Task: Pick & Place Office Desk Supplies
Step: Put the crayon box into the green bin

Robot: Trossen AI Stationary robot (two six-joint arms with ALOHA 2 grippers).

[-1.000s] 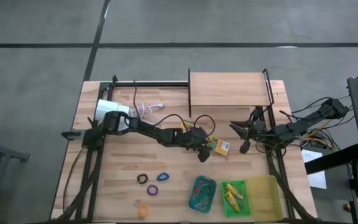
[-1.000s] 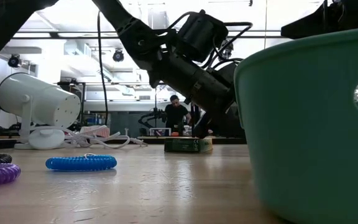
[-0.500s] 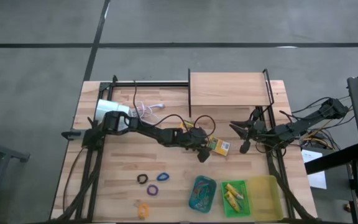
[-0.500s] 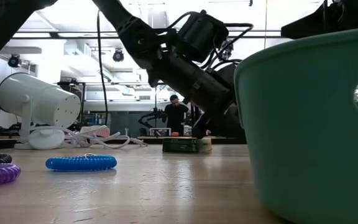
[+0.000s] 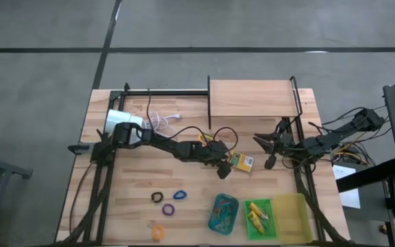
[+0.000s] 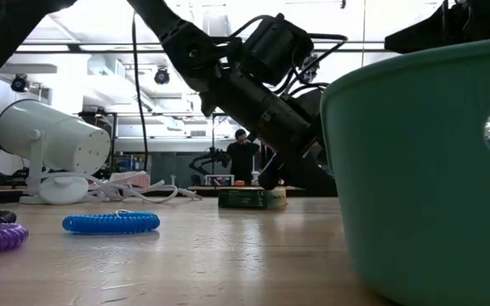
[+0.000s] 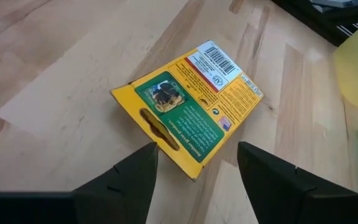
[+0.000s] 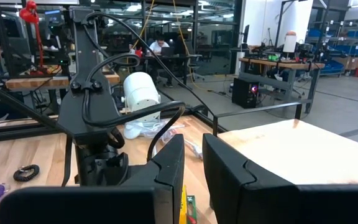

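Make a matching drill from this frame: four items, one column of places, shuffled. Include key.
Items:
1. crayon box
2. blue loop
3. yellow pieces
4. white lamp

Places:
A. in the green tray
B. at the table's far left, by a white cord
C. flat on the wood just ahead of the open left gripper
D. on bare wood among the black loop and purple loop

Pairs: 1-C, 2-D, 3-A, 4-B
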